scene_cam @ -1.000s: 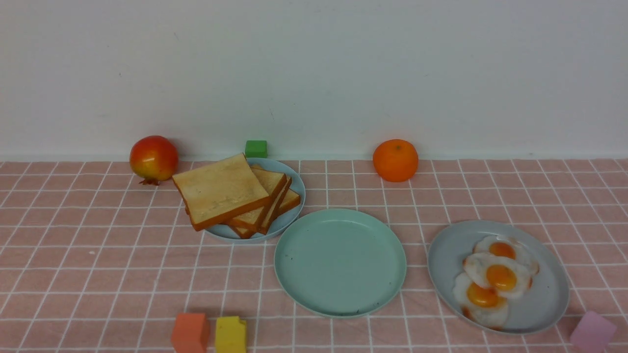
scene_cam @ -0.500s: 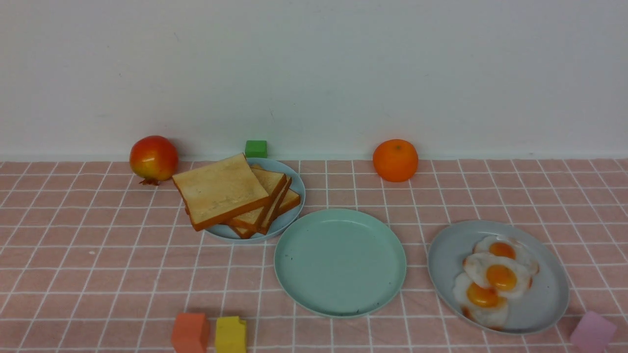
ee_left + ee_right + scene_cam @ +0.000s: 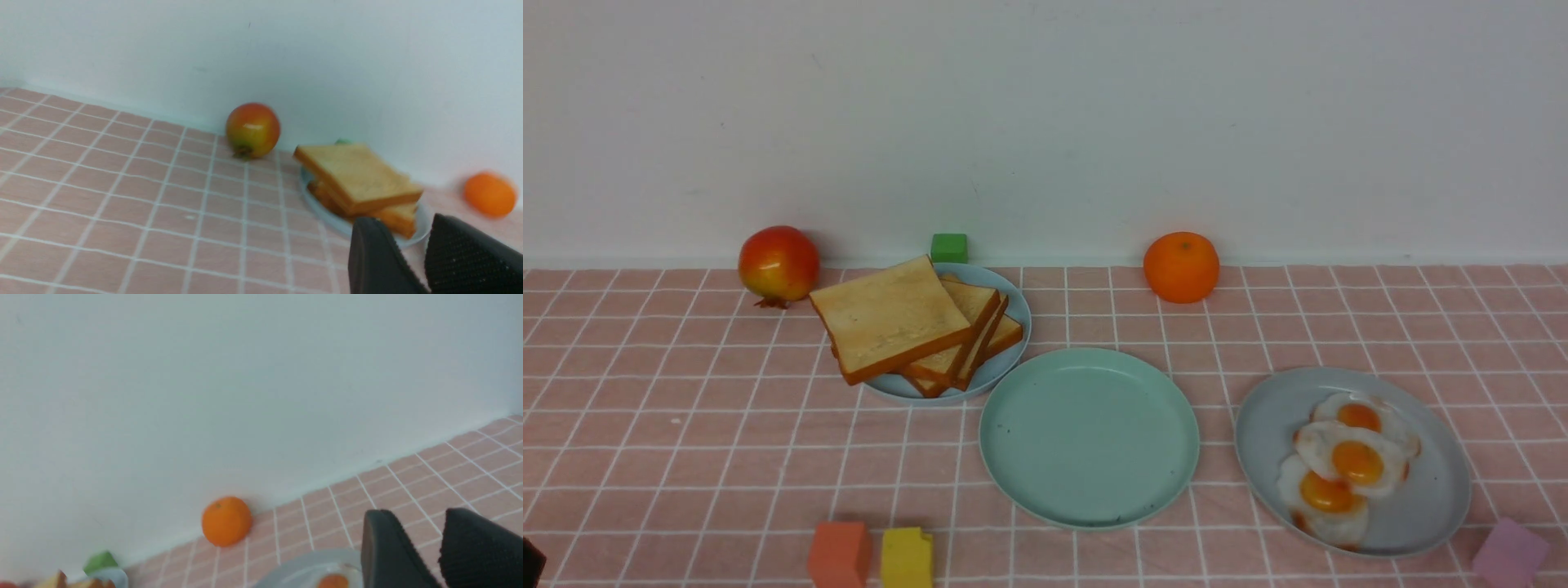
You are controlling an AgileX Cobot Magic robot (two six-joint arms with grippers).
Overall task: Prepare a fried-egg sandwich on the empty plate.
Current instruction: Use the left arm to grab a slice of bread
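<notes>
The mint-green plate (image 3: 1086, 433) sits empty at the table's middle. Several toast slices (image 3: 890, 314) are stacked on a pale blue plate (image 3: 1015, 339) behind it to the left. Three fried eggs (image 3: 1347, 461) overlap on a grey-blue plate (image 3: 1270, 429) at the right. My left gripper (image 3: 404, 222) is open and empty, short of the toast (image 3: 359, 175); only a dark tip (image 3: 529, 562) shows in the front view's bottom left corner. My right gripper (image 3: 414, 516) is open and empty, near the egg plate (image 3: 302, 571); it is out of the front view.
A red-yellow fruit (image 3: 778, 263), a green cube (image 3: 949, 247) and an orange (image 3: 1181, 266) stand along the back wall. Orange (image 3: 840, 554), yellow (image 3: 907, 557) and pink (image 3: 1509, 554) cubes sit at the front edge.
A dark tip of my left gripper has come into the front view's bottom left corner. Nothing on the table has moved.
</notes>
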